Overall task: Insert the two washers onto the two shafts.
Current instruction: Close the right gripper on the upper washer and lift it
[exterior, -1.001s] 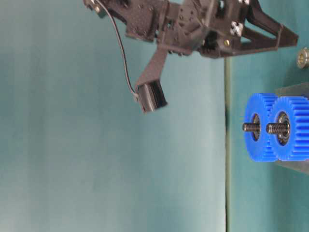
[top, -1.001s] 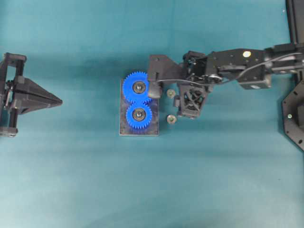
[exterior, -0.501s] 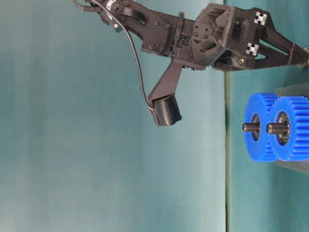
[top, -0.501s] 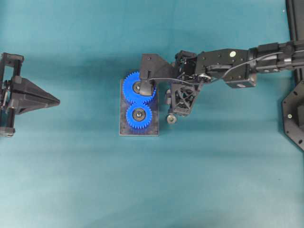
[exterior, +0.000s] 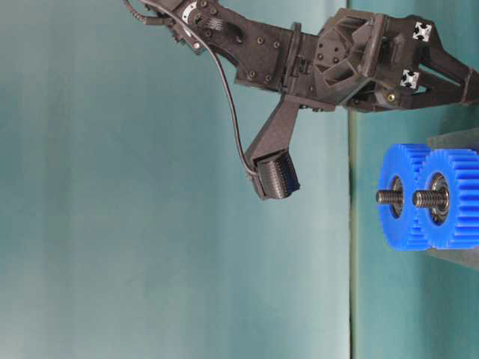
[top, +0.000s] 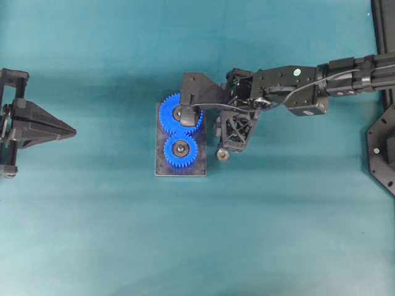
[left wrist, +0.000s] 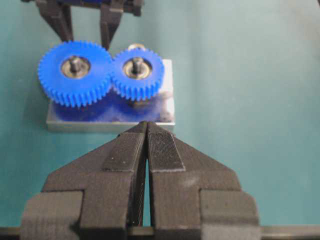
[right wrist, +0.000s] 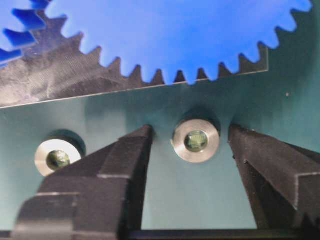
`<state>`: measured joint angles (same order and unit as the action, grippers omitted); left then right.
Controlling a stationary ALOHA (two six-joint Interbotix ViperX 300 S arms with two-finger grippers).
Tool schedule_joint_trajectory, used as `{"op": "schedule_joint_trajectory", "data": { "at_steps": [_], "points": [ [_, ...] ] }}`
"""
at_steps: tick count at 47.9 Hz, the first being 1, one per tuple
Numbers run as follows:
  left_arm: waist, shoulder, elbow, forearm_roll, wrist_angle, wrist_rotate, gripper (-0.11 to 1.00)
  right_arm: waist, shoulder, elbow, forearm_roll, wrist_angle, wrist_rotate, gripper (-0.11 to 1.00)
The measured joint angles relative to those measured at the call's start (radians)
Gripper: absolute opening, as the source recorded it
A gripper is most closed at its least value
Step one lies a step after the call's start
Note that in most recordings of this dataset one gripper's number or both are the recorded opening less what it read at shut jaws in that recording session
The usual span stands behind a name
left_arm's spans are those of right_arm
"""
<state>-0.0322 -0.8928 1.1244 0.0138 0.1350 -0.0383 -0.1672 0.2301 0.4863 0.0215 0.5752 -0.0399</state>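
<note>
Two blue gears [top: 180, 132] sit on threaded shafts [left wrist: 136, 63] on a grey plate [top: 200, 168]. Two steel washers lie on the table just beside the plate. My right gripper [right wrist: 190, 131] is open and low, its fingers straddling one washer [right wrist: 196, 140] without touching it. The other washer [right wrist: 57, 157] lies outside one finger and also shows in the overhead view [top: 223, 154]. My left gripper [left wrist: 146, 123] is shut and empty, far from the plate at the left edge [top: 73, 131].
The right arm [top: 290, 89] reaches in from the right edge, and its wrist camera [top: 188, 116] hangs over the far gear. In the table-level view both shafts [exterior: 423, 199] stick out bare past the gears [exterior: 408, 196].
My right gripper has moved toward the plate and come down over the farther washer, which is now between its open fingers. The left arm has barely moved.
</note>
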Motion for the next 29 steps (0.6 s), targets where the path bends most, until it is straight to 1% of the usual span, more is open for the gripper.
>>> {"op": "schedule_joint_trajectory", "data": {
  "at_steps": [5,9,10,20,29],
  "points": [
    [0.000,0.002,0.002,0.000,0.000,0.000,0.01,0.002,0.000,-0.002,0.000,0.000,0.000,0.46],
    [0.000,0.000,0.002,0.000,0.000,-0.002,0.01,0.005,0.002,-0.002,0.000,0.000,0.000,0.33],
    [0.000,0.000,0.002,0.000,0.000,-0.002,0.01,0.005,0.002,-0.002,0.002,0.000,0.000,0.32],
    [0.000,-0.006,0.002,0.000,0.000,-0.002,0.01,0.003,0.002,-0.003,0.002,0.002,0.003,0.32],
    [0.000,-0.020,0.005,0.000,0.000,-0.005,0.01,-0.014,0.002,-0.009,0.000,0.008,0.021,0.32]
  ]
}}
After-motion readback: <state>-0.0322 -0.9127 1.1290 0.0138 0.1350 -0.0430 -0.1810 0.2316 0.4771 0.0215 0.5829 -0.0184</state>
